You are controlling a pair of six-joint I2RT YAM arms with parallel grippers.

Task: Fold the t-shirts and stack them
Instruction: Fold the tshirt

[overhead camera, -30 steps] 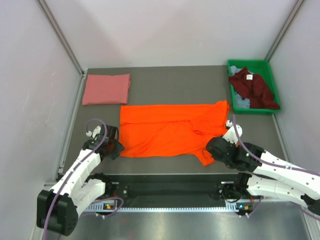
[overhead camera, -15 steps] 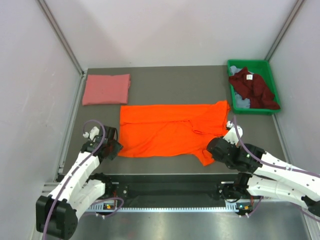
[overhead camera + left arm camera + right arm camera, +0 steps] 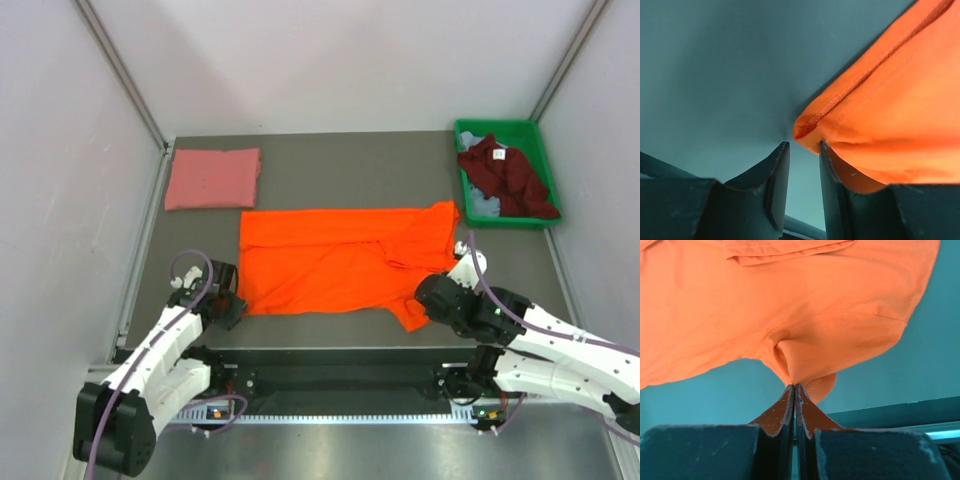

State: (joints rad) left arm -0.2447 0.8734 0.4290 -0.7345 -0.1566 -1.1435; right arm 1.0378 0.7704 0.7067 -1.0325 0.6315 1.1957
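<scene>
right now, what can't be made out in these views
- Top view: pale blue-grey t-shirt in the green bin, mostly covered by the maroon t-shirt.
- Left wrist view: left gripper open at a corner of the orange t-shirt; whether a finger touches the cloth is unclear.
- Right wrist view: right gripper pinches the orange t-shirt, which the top and left edges cut off.
- Top view: the wrists hide both grippers' jaws.
</scene>
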